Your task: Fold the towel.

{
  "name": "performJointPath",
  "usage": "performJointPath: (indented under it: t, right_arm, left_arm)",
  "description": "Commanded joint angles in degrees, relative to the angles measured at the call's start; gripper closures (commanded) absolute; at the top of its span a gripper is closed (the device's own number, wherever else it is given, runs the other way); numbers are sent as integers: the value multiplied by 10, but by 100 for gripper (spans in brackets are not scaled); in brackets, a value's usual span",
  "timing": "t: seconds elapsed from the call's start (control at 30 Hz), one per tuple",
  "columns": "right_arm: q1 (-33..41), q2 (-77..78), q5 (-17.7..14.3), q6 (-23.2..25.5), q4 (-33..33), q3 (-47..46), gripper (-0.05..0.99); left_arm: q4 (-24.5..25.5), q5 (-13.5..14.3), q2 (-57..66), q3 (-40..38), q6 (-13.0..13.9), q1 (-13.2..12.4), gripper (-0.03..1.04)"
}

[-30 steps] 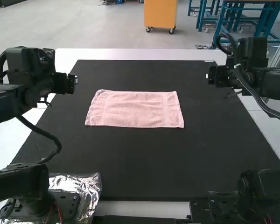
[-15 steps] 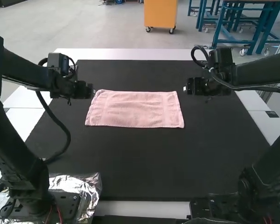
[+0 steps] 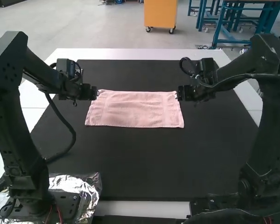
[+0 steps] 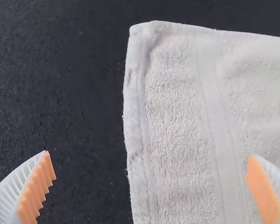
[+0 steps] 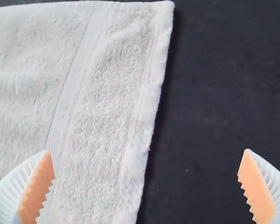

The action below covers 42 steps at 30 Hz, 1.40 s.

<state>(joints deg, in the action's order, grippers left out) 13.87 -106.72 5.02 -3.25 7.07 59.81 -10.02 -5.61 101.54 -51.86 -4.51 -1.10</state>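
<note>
Both arms are closing in on the towel [image 3: 135, 109]: the left arm [image 3: 11, 116] is bringing its left gripper [image 3: 97, 93] in to the far left corner, and the right arm [image 3: 266, 126] is bringing its right gripper [image 3: 177, 94] in from well apart to the far right corner

Towel is staying put, lying spread flat in the far half of the black mat [image 3: 140, 163], so folding is not starting yet; this is looking like lining up for a two-corner grab, with the far edge probably going toward the near edge next

Left claw is hanging with its fingers wide apart, holding nothing; right claw is doing the same, fingers wide apart around the side edge, nothing between them being clamped. Whether any tip is touching cloth, cannot tell

Towel is showing pink looped terry, roughly rectangular, with a smoother woven band [image 4: 214, 93] running near each short side and a thick, slightly wavy hem [image 5: 149, 102]. Fingers are showing white ribbed backs and toothed orange pads [image 4: 37, 186]. Mat is looking matte and finely grained, lying on a smooth white table [image 3: 140, 54]; crinkled shiny foil [image 3: 89, 189] is sitting by the left arm's base

Thick hem could be slipping if the pads are pinching too shallow
</note>
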Motion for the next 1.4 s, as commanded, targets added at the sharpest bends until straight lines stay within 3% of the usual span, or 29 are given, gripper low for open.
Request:
performJointPath:
  t: [0.0, 0.53, 1.0, 1.37]
  right_arm:
    - [8, -26, 3, -6, 6, 41, 3]
    - [10, -155, 3, -12, 8, 146, 3]
    - [10, -227, -4, -14, -21, 239, 3]
    - [10, -237, -8, -9, -46, 241, 3]
  left_arm:
    - [-10, 16, 23, -32, 19, 1, 5]
    - [25, 41, 161, -158, 38, 4, 5]
    - [22, 47, 210, -197, 44, -1, 7]
    - [42, 47, 228, -211, 43, -2, 9]
